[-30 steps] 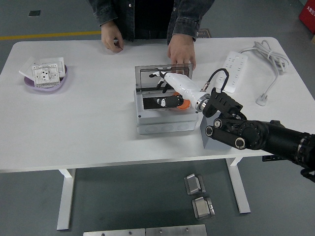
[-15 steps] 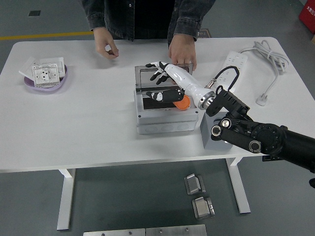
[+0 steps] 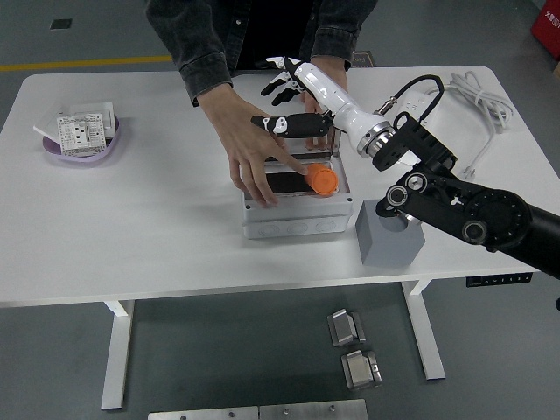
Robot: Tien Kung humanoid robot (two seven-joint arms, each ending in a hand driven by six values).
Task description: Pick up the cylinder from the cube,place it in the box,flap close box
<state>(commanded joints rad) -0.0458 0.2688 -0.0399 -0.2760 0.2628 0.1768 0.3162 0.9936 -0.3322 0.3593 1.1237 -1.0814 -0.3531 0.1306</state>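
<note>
Resting inside the box, the orange cylinder lies at its right end, below and slightly toward the robot from the right hand. That hand hovers above the box's far edge with fingers spread and thumb out, holding nothing. The grey cube it came from stands bare just right of the box, under the forearm. A person's hand reaches across the box's left half, fingertips on its near rim; a second one shows behind the robot's wrist.

Step in hand, by my judgement: lifting the hand clear after setting the cylinder in the box. The lid's position is hidden by the hands, so I cannot tell how far it stands. Closing it well means pushing with flat fingers from behind the lid, slowly, once the person's hand is clear.

Room: open desk lies left of the box and toward the robot. A power strip and cable sit right of the hand; a purple dish well away left. Left arm not seen.
</note>
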